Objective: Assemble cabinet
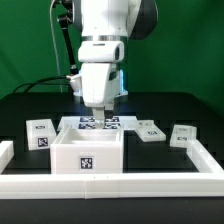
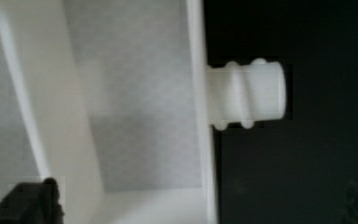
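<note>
**Open-topped cabinet under a spread gripper**

Nearest in the exterior view: a long low white border rail [image 1: 120,184], running across the front of the black table [image 1: 190,112] and turning back at both ends. Just behind it, mid-scene: the white plastic box-shaped cabinet [image 1: 88,150], standing upright with its open side up. Tagged face turned toward the camera, long axis lying across from the exterior view's left to its right. To either side, flat and apart from the cabinet: small white tagged blocks [image 1: 40,132], one on the exterior view's left, two on its right. Behind the cabinet, flat on the table: the marker board [image 1: 100,122], partly hidden by the arm. Above the cabinet's rear edge: the white two-finger gripper [image 1: 98,110], pointing straight down (fingertips too small here to tell apart).

Shown only by the wrist view: one wall of the cabinet [image 2: 105,110] seen close from above. Also a ribbed white round knob [image 2: 250,95], sticking out sideways from the outer face over the black table. Two dark fingertips [image 2: 25,205] in opposite corners of the picture, one to each side of that wall. Gripper [image 2: 194,205] spread wide, pinching nothing, no contact visible. Shown only by the exterior view: the front tag, the blocks, the rail.
</note>
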Controlling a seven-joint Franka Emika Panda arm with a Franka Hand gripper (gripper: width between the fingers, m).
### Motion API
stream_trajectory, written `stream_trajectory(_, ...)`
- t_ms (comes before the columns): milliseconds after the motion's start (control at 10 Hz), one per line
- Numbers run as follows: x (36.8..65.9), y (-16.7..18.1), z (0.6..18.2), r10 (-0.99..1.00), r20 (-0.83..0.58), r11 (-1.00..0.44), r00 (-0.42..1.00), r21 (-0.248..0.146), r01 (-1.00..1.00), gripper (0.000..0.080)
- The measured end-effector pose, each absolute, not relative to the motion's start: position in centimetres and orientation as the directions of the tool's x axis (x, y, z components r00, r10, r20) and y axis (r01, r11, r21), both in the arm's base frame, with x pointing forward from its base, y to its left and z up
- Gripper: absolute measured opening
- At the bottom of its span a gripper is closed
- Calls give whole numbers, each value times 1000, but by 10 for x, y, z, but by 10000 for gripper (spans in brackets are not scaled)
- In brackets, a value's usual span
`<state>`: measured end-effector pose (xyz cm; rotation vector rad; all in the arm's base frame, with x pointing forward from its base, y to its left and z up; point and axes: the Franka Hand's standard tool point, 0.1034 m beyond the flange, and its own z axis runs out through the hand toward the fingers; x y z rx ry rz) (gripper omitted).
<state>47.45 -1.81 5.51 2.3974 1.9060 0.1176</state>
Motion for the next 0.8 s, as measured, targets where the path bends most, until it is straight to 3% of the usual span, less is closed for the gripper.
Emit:
stream_trajectory(400, 474, -17, 52, 976, 12, -218, 218, 103, 971, 798)
stream_trajectory(800, 464, -9, 29, 975, 20, -224, 223, 74, 972, 798)
